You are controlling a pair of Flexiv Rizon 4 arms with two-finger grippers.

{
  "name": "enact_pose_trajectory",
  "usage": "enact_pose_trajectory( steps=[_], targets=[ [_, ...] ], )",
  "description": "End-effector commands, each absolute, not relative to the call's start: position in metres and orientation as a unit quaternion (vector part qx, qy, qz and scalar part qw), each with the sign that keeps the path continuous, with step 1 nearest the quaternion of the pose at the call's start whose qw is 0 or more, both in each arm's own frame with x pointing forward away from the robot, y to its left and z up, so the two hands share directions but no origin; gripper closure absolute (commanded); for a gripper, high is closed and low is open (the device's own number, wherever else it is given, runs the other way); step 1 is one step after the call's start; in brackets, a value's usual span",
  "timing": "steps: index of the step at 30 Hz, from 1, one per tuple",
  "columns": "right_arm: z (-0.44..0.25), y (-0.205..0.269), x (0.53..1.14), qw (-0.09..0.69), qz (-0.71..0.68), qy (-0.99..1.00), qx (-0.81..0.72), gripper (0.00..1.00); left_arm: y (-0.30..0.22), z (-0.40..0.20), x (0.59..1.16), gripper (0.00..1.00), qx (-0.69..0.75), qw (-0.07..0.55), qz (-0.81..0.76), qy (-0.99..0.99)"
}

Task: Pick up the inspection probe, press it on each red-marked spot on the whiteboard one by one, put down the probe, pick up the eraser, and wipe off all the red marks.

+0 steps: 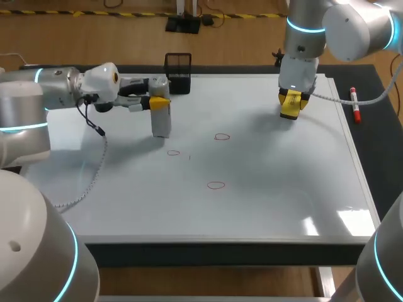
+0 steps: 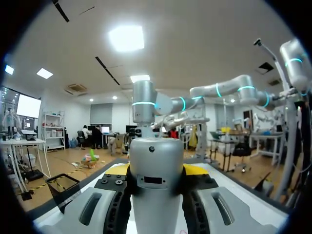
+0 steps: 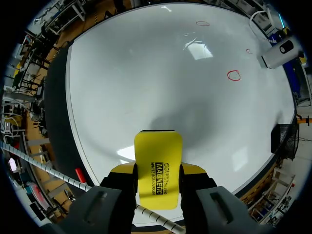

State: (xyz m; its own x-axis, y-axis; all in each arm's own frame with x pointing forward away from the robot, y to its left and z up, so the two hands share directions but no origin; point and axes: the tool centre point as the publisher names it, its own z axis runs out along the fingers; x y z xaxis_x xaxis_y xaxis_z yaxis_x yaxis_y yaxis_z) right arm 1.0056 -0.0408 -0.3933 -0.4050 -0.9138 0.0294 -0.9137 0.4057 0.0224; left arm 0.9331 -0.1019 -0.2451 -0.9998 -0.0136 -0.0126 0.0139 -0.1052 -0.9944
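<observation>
My left arm reaches in level from the side, the left gripper [image 1: 158, 102] clamped around the upright inspection probe [image 1: 161, 121], just behind a red mark [image 1: 173, 152] on the whiteboard [image 1: 264, 207]. My right arm points straight down over the board's far right, the right gripper [image 1: 291, 104] pinching the yellow eraser [image 3: 158, 168].

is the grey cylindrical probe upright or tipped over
Upright: the grey cylindrical probe stands vertical over the whiteboard, clamped in the left gripper.
</observation>
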Motion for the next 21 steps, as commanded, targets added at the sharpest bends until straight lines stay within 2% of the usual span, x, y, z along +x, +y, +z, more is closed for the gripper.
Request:
enact_pose_trajectory(
  steps=[1, 21],
  targets=[
    [-0.392, -0.042, 1.006, 0.019, 0.000, -0.838, 0.546, 1.00, -0.085, -0.231, 0.944, 1.00, -0.009, 0.025, -0.740, 0.672],
    [-0.392, -0.042, 1.006, 0.019, 0.000, -0.838, 0.546, 1.00, 0.000, -0.214, 1.012, 1.00, -0.063, 0.101, -0.747, 0.654]
  ],
)
